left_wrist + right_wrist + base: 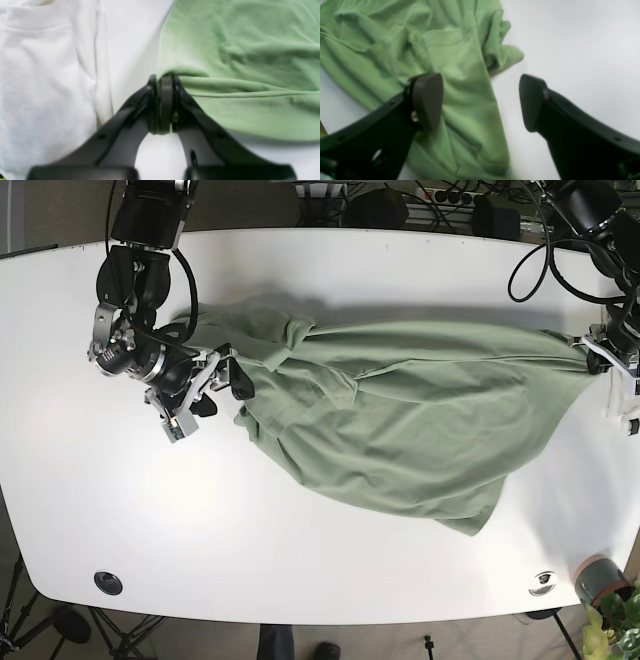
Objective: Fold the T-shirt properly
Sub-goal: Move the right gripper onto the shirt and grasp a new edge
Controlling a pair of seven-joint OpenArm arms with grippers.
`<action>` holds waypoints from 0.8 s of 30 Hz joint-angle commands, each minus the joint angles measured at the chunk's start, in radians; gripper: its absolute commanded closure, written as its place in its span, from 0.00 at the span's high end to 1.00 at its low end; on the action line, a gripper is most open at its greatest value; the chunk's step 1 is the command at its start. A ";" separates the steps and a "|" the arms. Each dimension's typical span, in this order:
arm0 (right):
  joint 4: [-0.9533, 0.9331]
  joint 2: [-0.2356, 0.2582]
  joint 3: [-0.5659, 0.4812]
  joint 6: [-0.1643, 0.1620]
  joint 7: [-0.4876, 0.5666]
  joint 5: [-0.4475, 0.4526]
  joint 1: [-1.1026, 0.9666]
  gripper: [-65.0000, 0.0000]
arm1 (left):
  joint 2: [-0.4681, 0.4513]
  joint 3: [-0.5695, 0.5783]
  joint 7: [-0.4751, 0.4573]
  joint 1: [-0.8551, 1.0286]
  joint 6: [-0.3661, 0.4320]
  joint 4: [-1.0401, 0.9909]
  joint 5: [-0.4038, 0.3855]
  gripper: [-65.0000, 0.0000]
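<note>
Clamped on a thin hem of the shirt [240, 50], the left gripper [163, 105] could lose it under tension; the right gripper [480, 102] gapes wide over bunched cloth at the table [300, 580]'s left, risking a multi-layer grab.

We see a white table [330, 580], cables [530, 265] at its far edge, tripod legs [110, 632], a plant [615, 620] bottom-right.
</note>
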 commanded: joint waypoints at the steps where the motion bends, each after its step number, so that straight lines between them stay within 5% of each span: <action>1: -0.042 0.010 -0.004 0.006 0.031 0.021 0.036 0.68 | -0.026 -0.005 -0.020 -0.009 -0.001 0.045 -0.013 0.00; 16: -0.114 0.005 -0.121 0.006 0.068 0.025 0.049 0.67 | -0.026 0.050 -0.021 -0.008 -0.001 0.061 -0.010 0.00; 24: -0.117 -0.009 -0.116 0.006 0.085 0.023 0.042 0.30 | -0.026 0.050 -0.021 -0.009 -0.001 0.061 -0.008 0.00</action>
